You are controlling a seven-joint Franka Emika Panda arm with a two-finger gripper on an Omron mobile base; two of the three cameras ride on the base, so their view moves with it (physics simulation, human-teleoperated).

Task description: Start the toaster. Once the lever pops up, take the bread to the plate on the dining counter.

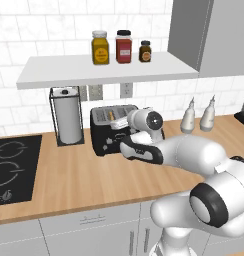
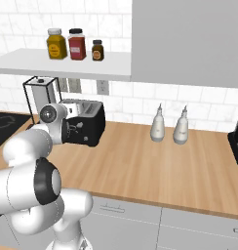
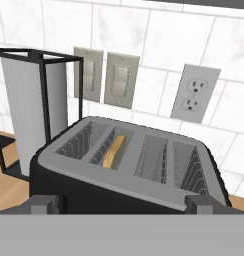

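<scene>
Gripper (image 3: 122,204) wide open, empty, near black boxy toaster (image 3: 129,165); fingers may miss lever, pale tan bread slice (image 3: 115,150) stays untoasted.

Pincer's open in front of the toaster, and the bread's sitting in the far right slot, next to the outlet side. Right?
Not quite. The pincer is open at the toaster, but the hand view shows the bread in the second slot from the left, nearer the paper towel holder.
</scene>
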